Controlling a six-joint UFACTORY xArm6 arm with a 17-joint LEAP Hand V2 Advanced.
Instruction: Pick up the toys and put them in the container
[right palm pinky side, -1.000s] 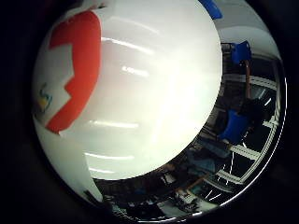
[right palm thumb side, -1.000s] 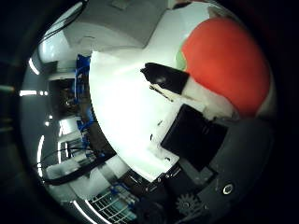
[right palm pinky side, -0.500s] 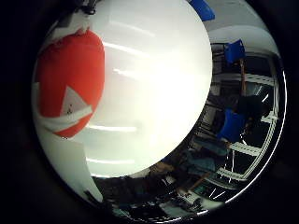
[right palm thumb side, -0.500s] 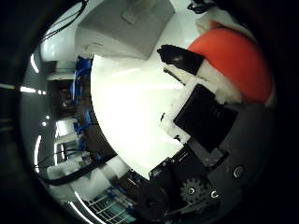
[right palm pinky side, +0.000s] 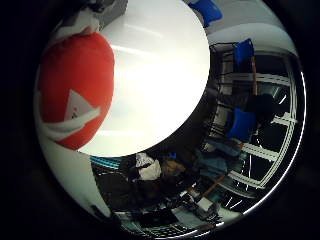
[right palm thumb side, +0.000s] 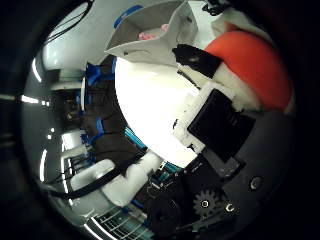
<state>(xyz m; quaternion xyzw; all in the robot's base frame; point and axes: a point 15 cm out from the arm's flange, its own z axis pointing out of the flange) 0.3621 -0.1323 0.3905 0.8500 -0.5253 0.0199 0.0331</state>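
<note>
1. Spanning much of both palm views is the white round bench, its top bright with glare.
2. Red plush toy – red with white trim and a white triangle patch – sits close against the palm and fills a large part of the little-finger-side view. It appears again in the thumb-side view, pressed behind the fingers. It looks lifted off the bench rather than lying on it, though contact cannot be ruled out.
3. Robot hand: white and black fingers curled in against the red toy, a black fingertip lying across its white edge – the toy is gripped between fingers and palm.
4. Container: pale grey open bin standing on the bench at its far side, close to the held toy, its opening tilted toward the camera.
5. Small pink toy lies inside the container, only partly visible over the rim.
</note>
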